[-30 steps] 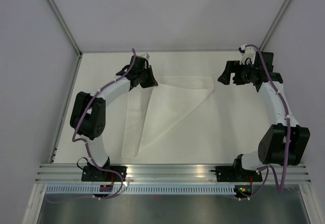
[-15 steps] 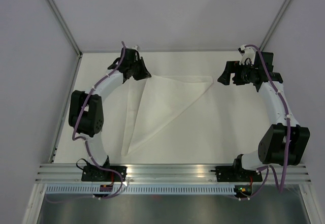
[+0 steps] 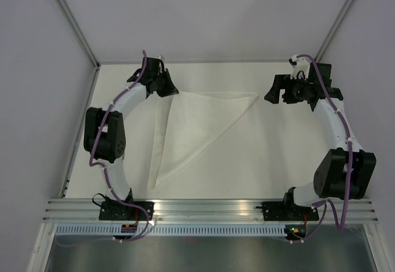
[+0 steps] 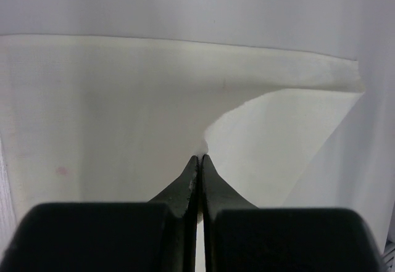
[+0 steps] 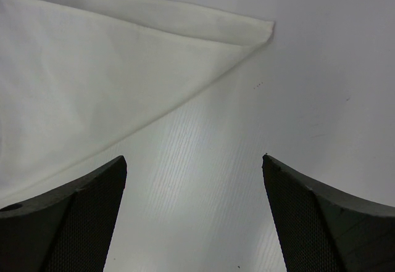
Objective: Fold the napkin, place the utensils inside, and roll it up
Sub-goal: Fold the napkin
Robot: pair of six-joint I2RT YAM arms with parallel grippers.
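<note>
The napkin lies on the table, left of middle, doubled into a triangle: one point far right, one toward the near edge. At its far left corner the left gripper has its fingers pressed together, apparently pinching the cloth's edge. That bite looks thin, so a tug could slip the cloth free. It could also drag the lower layer along and skew the fold. The right gripper hangs just beside the right point, fingers spread wide, holding nothing. I can't see how many layers are pinched. No utensils show in any view.
</note>
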